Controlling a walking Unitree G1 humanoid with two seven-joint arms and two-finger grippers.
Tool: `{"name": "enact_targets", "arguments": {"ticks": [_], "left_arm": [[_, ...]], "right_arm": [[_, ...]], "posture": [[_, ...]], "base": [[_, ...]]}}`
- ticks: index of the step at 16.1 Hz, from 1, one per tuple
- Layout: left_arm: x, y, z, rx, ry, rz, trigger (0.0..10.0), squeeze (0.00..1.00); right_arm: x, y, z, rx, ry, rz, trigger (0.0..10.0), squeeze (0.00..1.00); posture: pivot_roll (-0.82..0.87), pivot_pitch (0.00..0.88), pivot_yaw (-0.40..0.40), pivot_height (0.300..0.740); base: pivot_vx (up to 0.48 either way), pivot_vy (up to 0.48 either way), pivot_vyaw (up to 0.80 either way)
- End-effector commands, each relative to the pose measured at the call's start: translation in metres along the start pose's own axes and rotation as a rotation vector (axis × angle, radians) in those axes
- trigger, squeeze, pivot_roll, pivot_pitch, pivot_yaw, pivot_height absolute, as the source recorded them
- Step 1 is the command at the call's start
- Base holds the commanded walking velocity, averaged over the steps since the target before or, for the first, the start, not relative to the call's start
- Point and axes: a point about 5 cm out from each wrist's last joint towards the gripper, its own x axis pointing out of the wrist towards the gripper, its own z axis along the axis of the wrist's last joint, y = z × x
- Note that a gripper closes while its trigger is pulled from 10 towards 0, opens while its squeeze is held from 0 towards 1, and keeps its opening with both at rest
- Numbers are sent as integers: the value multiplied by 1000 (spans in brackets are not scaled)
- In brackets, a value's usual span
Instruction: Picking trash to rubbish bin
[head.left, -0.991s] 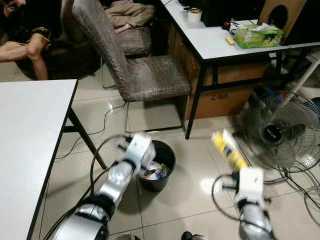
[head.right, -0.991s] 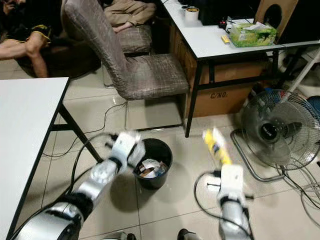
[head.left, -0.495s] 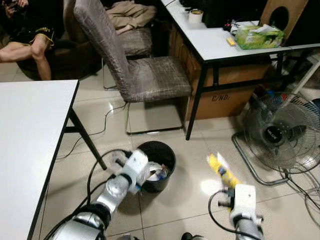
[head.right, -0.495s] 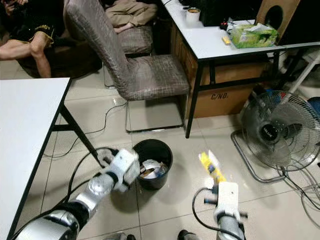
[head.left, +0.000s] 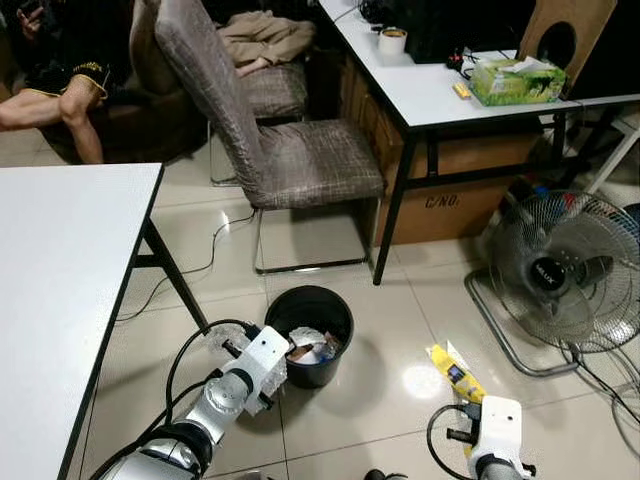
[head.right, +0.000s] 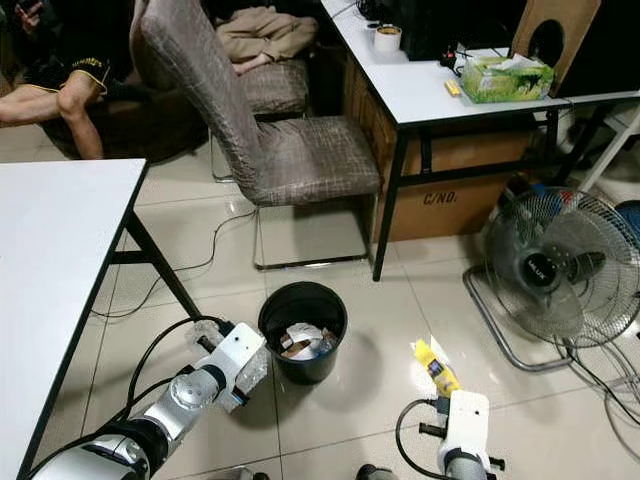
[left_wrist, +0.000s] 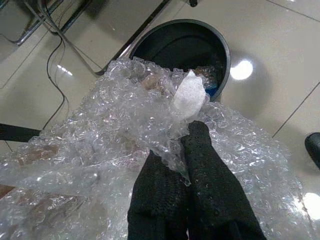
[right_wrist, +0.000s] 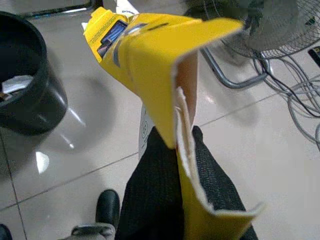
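Note:
A black rubbish bin (head.left: 322, 374) stands on the tiled floor with crumpled paper and wrappers inside. My left gripper (left_wrist: 177, 145) is shut on a sheet of clear bubble wrap (left_wrist: 115, 135), held low just to the left of the bin (left_wrist: 220, 45) and outside its rim. The bubble wrap (head.right: 205, 331) bunches around the left wrist. My right gripper (right_wrist: 175, 137) is shut on a flattened yellow carton (right_wrist: 150, 55), which points up from the wrist. That carton (head.left: 455, 371) hangs low over the floor to the right of the bin, well apart from it.
A grey fabric chair (head.left: 300, 160) stands just behind the bin. A floor fan (head.left: 560, 270) with loose cables is at the right. A white table (head.left: 60, 270) fills the left. A desk (head.left: 430, 95) with a tissue box (head.left: 515, 78) stands behind; a person (head.left: 60, 85) sits at the back left.
Both arms have dropped. The bubble wrap went from the bin's rim down to its left side, and the yellow carton sank toward the floor. The camera shifted slightly.

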Motion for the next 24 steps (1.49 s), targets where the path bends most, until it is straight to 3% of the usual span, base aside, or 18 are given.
{"name": "enact_targets", "arguments": {"ticks": [1,7,18,24], "left_arm": [[0,1,0,26,11,-12,10000,0],[4,-5,8,-86,5,-54,10000,0],[5,-9,13,-80,-8,-99,10000,0],[4,-10,12,-68,-5,-111,10000,0]], "right_arm": [[0,-1,-3,12,6,-5,10000,0],[3,6,2,-7,-26,23,10000,0],[3,7,1,-11,-33,28,10000,0],[4,11,2,-20,-34,40,10000,0]], "posture": [[45,83,15,740],[46,87,16,740],[39,86,23,740],[37,86,25,740]], "base": [[0,0,0],[0,0,0],[22,0,0],[256,0,0]]}}
